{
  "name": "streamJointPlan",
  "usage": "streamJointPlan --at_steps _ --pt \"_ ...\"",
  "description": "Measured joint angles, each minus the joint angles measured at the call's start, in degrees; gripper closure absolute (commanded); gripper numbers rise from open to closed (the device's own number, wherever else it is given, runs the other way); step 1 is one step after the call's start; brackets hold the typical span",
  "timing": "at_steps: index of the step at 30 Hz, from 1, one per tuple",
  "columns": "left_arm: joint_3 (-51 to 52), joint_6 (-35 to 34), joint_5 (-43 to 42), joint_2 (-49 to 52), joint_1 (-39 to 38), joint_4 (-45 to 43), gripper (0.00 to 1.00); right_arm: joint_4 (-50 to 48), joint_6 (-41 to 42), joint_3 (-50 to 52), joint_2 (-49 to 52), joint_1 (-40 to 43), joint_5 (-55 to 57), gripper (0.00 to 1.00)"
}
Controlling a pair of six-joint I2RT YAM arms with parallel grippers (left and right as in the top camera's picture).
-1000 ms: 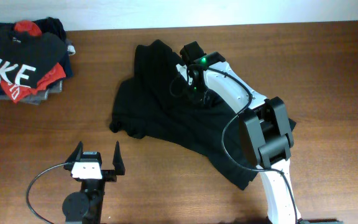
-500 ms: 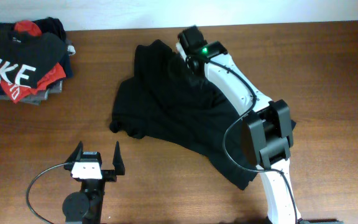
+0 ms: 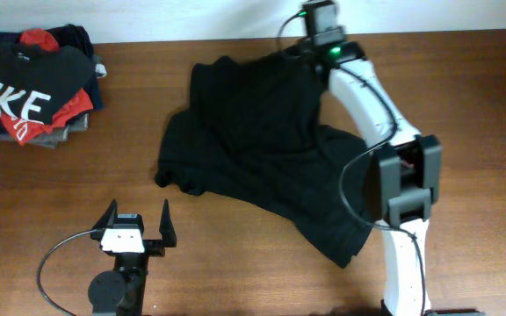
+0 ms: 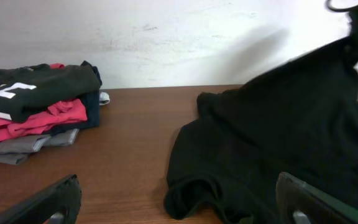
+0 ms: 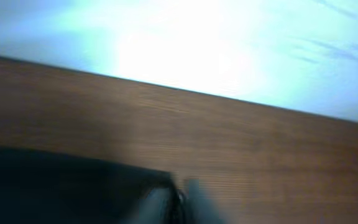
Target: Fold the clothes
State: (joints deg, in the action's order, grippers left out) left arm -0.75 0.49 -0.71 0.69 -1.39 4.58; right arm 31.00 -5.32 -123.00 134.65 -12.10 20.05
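The right arm reaches from its base at the near edge across the wooden table, with its elbow raised over the shirt's right side and its white forearm running on to the far edge. There the right gripper sits at the top right corner of the black T-shirt. The left wrist view shows the fabric drawn up in a slope toward that gripper, so the jaws look closed on the shirt's edge, though the fingers themselves are hidden from above. The right wrist picture is badly blurred and shows dark cloth low on the left and brown table beyond it.

The rest of the T-shirt lies crumpled on the middle of the table, one end trailing toward the near right beside the arm's upright link.

The left arm is folded low at the near left. The left gripper points toward the shirt with its fingers spread wide and nothing between them.

A pile of folded garments sits at the far left corner, well apart from the shirt
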Motion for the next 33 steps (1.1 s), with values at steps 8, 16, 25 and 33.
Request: streamJointPlan --at_steps 8,16,25,33 --pt "0.00 0.00 0.00 0.00 0.00 -0.02 0.01 6.19 2.19 0.00 0.11 5.16 -0.74 0.31" --pt "0.00 0.00 0.00 0.00 0.00 -0.02 0.01 13.38 5.03 0.00 -0.13 4.17 2.93 0.01" --pt "0.00 0.00 0.00 0.00 0.00 -0.02 0.01 28.72 12.44 -0.13 -14.21 4.13 -0.20 0.01" --pt "0.00 0.00 0.00 0.00 0.00 -0.02 0.01 46.86 15.87 -1.29 -22.53 4.13 -7.85 0.01"
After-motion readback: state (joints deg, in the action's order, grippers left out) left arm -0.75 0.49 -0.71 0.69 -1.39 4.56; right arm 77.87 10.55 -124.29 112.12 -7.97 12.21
